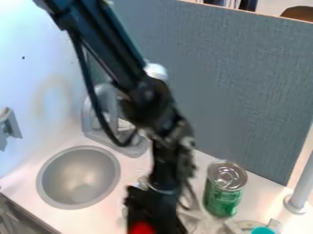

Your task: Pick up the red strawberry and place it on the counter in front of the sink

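- I am seeing my gripper [153, 208] hanging over the white counter [101, 220], at the view's bottom edge.
- A red thing [142, 227] is showing against its lower end; I am not managing to tell whether I am grasping it or whether the gripper is released.
- A green can [223, 192] is standing upright to the right.
- The round grey sink [78, 178] is lying to the left.

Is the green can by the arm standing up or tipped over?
Upright: the green can stands with its silver lid facing up and its green side below, on the counter.
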Available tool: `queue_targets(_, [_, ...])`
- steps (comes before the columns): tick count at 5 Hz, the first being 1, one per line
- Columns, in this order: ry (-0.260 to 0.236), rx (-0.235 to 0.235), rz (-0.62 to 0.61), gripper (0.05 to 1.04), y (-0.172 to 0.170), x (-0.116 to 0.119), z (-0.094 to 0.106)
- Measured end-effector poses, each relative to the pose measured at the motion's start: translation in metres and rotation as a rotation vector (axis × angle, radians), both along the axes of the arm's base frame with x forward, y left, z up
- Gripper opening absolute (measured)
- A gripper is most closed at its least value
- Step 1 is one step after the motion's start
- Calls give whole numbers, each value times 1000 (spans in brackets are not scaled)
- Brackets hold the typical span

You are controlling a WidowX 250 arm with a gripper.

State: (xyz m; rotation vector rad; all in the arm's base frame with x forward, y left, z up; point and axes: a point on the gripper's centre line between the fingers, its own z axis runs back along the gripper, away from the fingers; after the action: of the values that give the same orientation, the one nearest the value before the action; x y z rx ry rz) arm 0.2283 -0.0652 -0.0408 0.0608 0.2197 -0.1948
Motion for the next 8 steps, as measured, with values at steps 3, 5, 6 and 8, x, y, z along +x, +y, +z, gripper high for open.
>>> queue_targets(3, [-31, 106, 297, 726, 114, 29, 0])
queue_targets(5, [80, 121, 289, 726, 122, 23, -34])
queue_targets(6, [104, 110, 286, 726, 119, 20, -41])
queue_targets(8, [141, 93, 282, 796, 117, 27, -62])
